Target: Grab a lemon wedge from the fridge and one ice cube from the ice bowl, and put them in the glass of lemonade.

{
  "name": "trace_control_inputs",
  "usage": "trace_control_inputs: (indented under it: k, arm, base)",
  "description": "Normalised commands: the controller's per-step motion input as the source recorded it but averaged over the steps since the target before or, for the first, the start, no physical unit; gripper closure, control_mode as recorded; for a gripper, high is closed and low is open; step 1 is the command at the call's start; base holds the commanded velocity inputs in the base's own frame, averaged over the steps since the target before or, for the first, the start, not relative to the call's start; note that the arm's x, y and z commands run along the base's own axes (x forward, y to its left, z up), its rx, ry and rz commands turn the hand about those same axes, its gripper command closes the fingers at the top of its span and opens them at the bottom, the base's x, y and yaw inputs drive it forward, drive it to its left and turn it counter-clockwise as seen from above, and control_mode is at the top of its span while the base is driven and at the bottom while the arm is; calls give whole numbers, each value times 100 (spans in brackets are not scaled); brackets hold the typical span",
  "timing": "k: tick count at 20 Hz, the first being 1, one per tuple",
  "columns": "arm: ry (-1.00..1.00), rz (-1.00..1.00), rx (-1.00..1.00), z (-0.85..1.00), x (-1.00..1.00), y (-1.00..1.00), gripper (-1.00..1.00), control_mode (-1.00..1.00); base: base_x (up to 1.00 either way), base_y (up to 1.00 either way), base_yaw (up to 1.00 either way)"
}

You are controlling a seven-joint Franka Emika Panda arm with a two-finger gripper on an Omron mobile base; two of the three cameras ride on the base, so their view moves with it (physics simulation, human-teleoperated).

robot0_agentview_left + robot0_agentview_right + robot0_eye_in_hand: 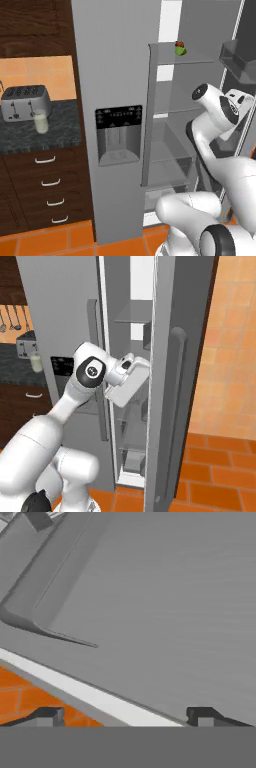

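Hand wide open, empty, mid-height by fridge door shelves; raise toward lemon wedge on upper shelf, clear shelf edges.

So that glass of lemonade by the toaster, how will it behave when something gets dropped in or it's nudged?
The glass looks nearly full, so it probably sits steady but could slop over. Being taller than wide, a hard shove by the toaster might tip it. Clear walls suggest slippery, breakable.
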Motion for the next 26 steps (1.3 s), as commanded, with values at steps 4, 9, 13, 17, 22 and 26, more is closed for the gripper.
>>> trace_control_inputs:
  k: [4,9,13,17,22,26]
  arm:
    - [8,-8,0,-22,-7,-88,-100,-100]
    - [0,-6,0,-22,-3,-76,-100,-100]
    - [9,-4,-1,0,0,-51,-100,-100]
    - [8,-2,0,0,0,-33,-100,-100]
    - [11,-3,-3,-11,2,-75,-100,-100]
    - [2,0,0,-1,-10,-36,-100,-100]
  base:
    - [0,0,0]
    - [0,0,0]
    - [0,0,0]
    - [0,0,0]
    - [0,0,0]
    - [0,0,0]
